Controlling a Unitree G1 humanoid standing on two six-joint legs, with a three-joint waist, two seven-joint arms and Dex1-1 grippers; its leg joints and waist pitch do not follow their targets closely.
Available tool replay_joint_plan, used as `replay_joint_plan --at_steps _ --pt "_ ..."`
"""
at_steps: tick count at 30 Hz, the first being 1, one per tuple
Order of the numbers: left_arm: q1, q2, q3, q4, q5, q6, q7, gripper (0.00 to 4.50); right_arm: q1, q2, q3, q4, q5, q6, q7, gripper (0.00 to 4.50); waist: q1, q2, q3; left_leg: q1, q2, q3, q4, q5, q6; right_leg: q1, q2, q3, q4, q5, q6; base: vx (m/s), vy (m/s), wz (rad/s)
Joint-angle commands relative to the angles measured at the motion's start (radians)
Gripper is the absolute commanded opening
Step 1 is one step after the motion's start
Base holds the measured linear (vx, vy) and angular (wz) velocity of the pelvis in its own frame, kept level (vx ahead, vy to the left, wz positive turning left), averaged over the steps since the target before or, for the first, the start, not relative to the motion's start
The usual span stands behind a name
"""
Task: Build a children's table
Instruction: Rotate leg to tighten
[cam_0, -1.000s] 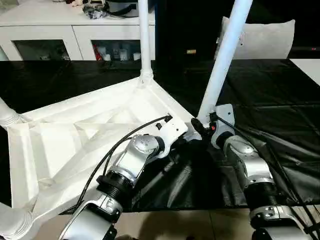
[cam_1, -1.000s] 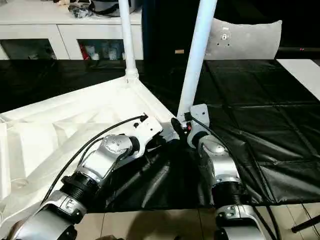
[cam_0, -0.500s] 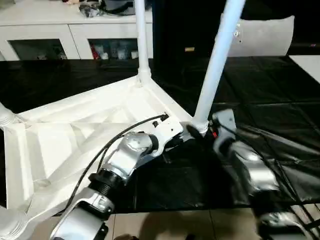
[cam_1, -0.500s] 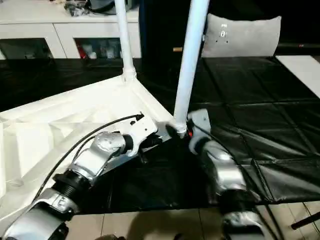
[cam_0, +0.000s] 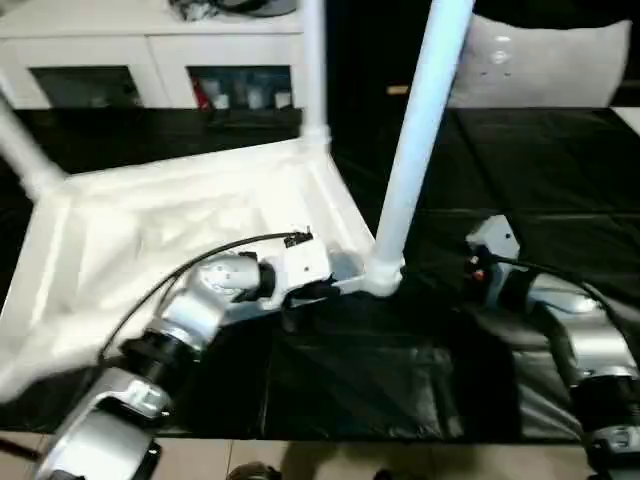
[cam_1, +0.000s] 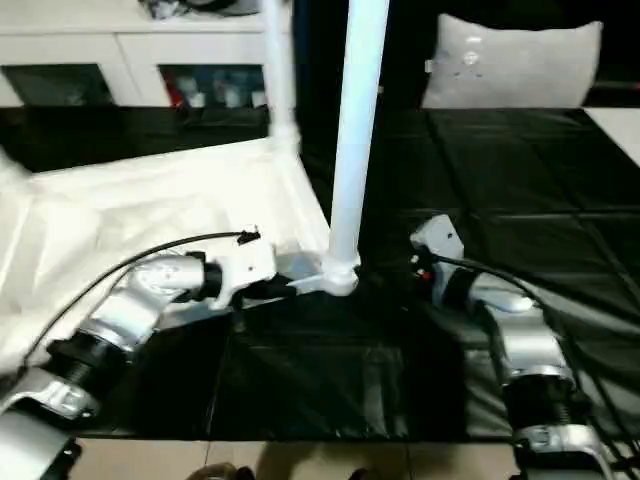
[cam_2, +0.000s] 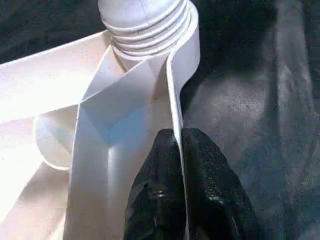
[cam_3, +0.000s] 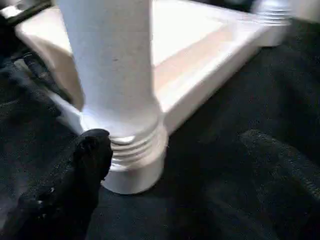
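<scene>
Two white legs stand up from the children's table (cam_0: 180, 215), which lies upside down on a black sheet (cam_0: 520, 180) that covers the worktop. Its ribbed underside faces up. The near leg (cam_0: 415, 130) stands in the round socket (cam_0: 383, 277) at the table's near right corner. The far leg (cam_0: 313, 70) stands in the socket at the far right corner. A third leg (cam_0: 25, 150) leans out of the far left corner, at the picture's edge.

The left gripper (cam_2: 179, 170) is pinched shut on the table's thin white side wall (cam_2: 176, 100), just beside the near right socket. One black finger (cam_2: 155, 185) is inside the wall and the other is outside it. In the left wrist view the leg's ridged end (cam_2: 145, 35) sits in the socket right past the fingers.

The right gripper (cam_3: 165, 160) is spread open, with the base of the near leg ahead of its two fingers. One black finger (cam_3: 85, 165) is near the ridges at the leg's foot. The other finger (cam_3: 280, 155) is well apart from the leg, over the black sheet.

Beyond the sheet's far edge stands a white cabinet (cam_0: 150, 60) with dark glass doors and small things inside. A grey cushion (cam_0: 540, 60) leans near the sheet's far right corner. No writing or labels can be read anywhere.
</scene>
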Motion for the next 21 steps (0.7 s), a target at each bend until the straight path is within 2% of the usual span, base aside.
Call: replay_joint_plan --at_steps 1,5,8,10,12,13,17,18,21 --pt "0.03 0.034 -0.073 0.022 0.026 -0.016 -0.093 0.0 -0.006 -0.02 0.042 -0.03 -0.012 -0.028 0.063 4.4 0.009 -0.017 -0.08 0.001 0.06 -0.015 -0.041 -0.066 0.167 0.063 -0.076 0.059 -0.039 -0.043 -0.251 0.0 0.0 0.0" --pt "0.034 0.052 -0.083 -0.001 0.0 -0.029 -0.169 0.0 0.001 -0.032 0.076 -0.05 -0.008 -0.047 0.131 4.4 0.016 -0.015 -0.075 0.005 0.065 -0.016 -0.048 -0.131 0.135 0.061 -0.078 0.06 -0.05 -0.156 -0.232 0.0 0.0 0.0" --pt "0.037 0.055 -0.087 -0.017 -0.02 -0.036 -0.207 0.0 0.002 -0.031 0.094 -0.058 -0.005 -0.057 0.163 4.4 0.017 -0.016 -0.07 0.009 0.066 -0.017 -0.055 -0.201 0.091 0.059 -0.08 0.063 -0.062 -0.271 -0.201 0.0 0.0 0.0" --pt "0.037 0.055 -0.089 -0.022 -0.025 -0.037 -0.215 0.0 -0.002 -0.028 0.094 -0.054 -0.005 -0.056 0.163 4.4 0.017 -0.015 -0.069 0.01 0.067 -0.018 -0.057 -0.216 0.077 0.058 -0.08 0.063 -0.065 -0.299 -0.192 0.0 0.0 0.0" --pt "0.038 0.054 -0.091 -0.029 -0.032 -0.043 -0.23 0.0 -0.013 -0.019 0.098 -0.043 0.003 -0.046 0.18 4.4 0.017 -0.016 -0.069 0.009 0.065 -0.019 -0.057 -0.218 0.07 0.059 -0.081 0.064 -0.065 -0.307 -0.186 0.0 0.0 0.0" --pt "0.038 0.053 -0.092 -0.03 -0.033 -0.045 -0.236 0.0 -0.016 -0.018 0.101 -0.04 0.008 -0.042 0.189 4.25 0.017 -0.016 -0.07 0.008 0.065 -0.019 -0.057 -0.215 0.07 0.059 -0.081 0.064 -0.065 -0.306 -0.185 0.0 0.0 0.0" --pt "0.039 0.05 -0.094 -0.038 -0.039 -0.049 -0.256 0.0 -0.025 -0.013 0.115 -0.034 0.024 -0.026 0.221 4.01 0.019 -0.018 -0.074 0.008 0.065 -0.018 -0.053 -0.188 0.082 0.059 -0.08 0.064 -0.06 -0.269 -0.193 0.0 0.0 0.0" --pt "0.039 0.05 -0.094 -0.04 -0.04 -0.047 -0.258 0.0 -0.027 -0.012 0.117 -0.031 0.023 -0.028 0.222 3.76 0.021 -0.017 -0.074 0.008 0.065 -0.018 -0.052 -0.181 0.084 0.058 -0.081 0.064 -0.059 -0.262 -0.194 0.0 0.0 0.0" --pt "0.04 0.049 -0.095 -0.045 -0.041 -0.045 -0.264 0.0 -0.036 -0.006 0.122 -0.021 0.021 -0.028 0.227 3.64 0.027 -0.018 -0.078 0.007 0.065 -0.017 -0.049 -0.151 0.091 0.059 -0.079 0.064 -0.052 -0.22 -0.205 0.0 0.0 0.0"
